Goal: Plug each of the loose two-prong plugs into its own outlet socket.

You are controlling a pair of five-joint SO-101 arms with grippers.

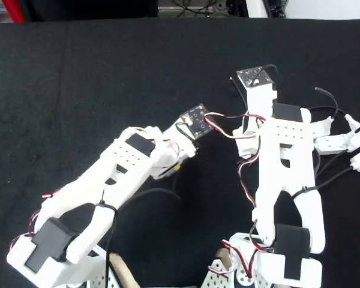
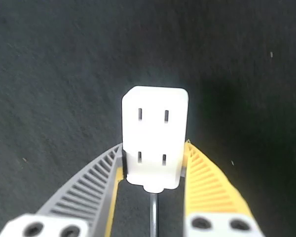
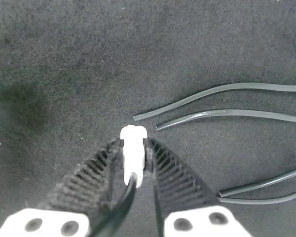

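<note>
A white outlet block (image 2: 154, 140) with two pairs of slots sits between the grey and yellow fingers of my left gripper (image 2: 154, 148), which is shut on it just above the black cloth. A thin dark cord runs from the block's base back toward the wrist. My right gripper (image 3: 134, 143) is shut on a small white two-prong plug (image 3: 133, 150), whose black cord (image 3: 122, 205) trails back between the black fingers. In the high view the left arm (image 1: 126, 162) lies diagonally toward the table's middle. The right arm (image 1: 285, 156) stands to its right.
Several loose white plugs (image 1: 354, 144) with black cords lie at the right edge of the black cloth (image 1: 108, 72). Cut cord ends (image 3: 222, 112) lie on the cloth beside the right gripper. Red, white and black servo wires (image 1: 228, 126) hang between the two wrists.
</note>
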